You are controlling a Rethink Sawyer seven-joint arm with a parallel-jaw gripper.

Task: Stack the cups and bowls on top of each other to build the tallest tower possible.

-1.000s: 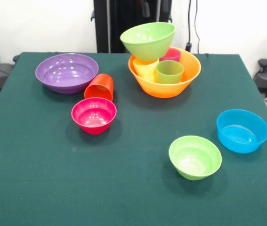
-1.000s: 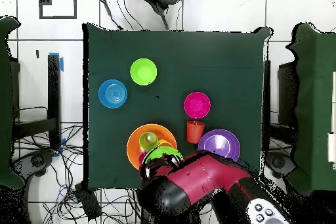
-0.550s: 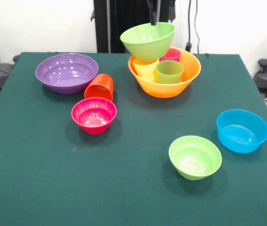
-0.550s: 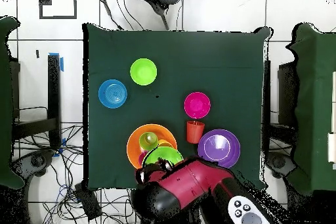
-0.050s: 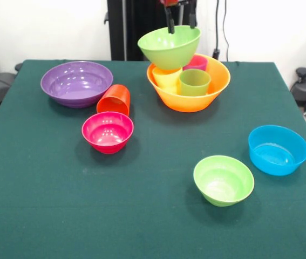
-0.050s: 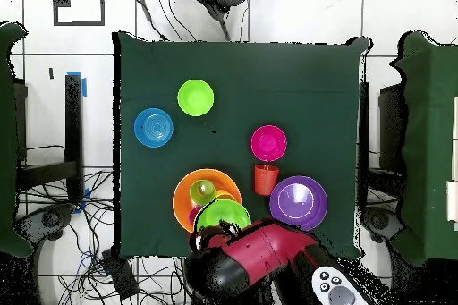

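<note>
Three cups sit in the large orange bowl (image 5: pixel 189 89) near the counter's far edge, the large green bowl (image 5: pixel 169 46) tilted atop the yellow cup (image 5: pixel 167 79) — my gripper (image 5: pixel 180 21) hangs spread over its rim. I'd grab it next and level it.

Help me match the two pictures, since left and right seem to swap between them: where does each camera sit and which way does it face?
Front view: across the table, facing the robot; the gripper hangs with fingers open above the large light-green bowl.
Overhead view: above the table, looking straight down; the red arm enters from the bottom edge.
Shared: the same bowl atop the orange bowl, turned half round.
</note>
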